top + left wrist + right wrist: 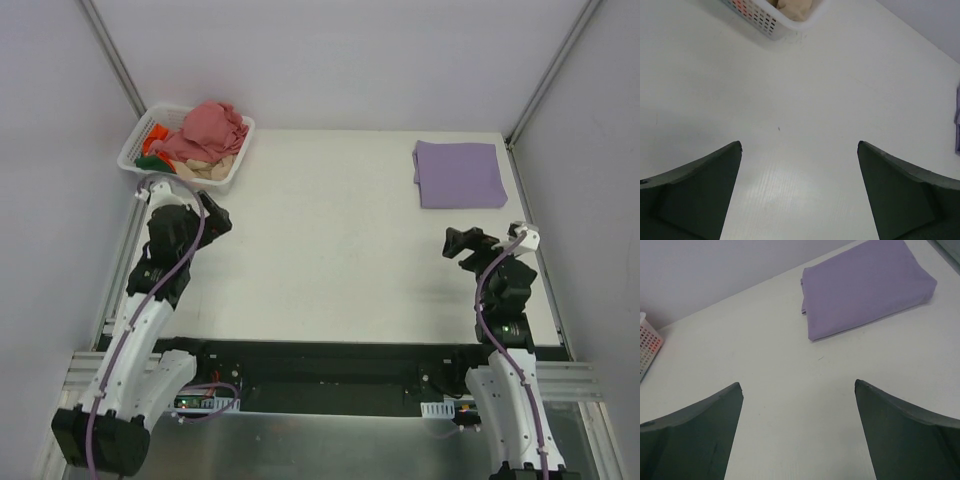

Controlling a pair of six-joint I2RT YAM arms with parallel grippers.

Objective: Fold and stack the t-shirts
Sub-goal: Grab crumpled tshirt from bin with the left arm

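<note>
- Tools at near side, both over bare worktop (330, 250), holding nothing: left tool (800, 145) fingers spread wide, right tool (797, 385) likewise.
- Left tool near white basket (236, 168), not touching; right tool near lavender t-shirt (460, 173), apart from it.
- Lavender t-shirt folded flat, far right of worktop.
- Basket at far left corner: rose-red t-shirt (210, 128) heaped on top, with beige t-shirt (205, 172), orange t-shirt (158, 132) and green t-shirt (152, 161) showing beneath.
</note>
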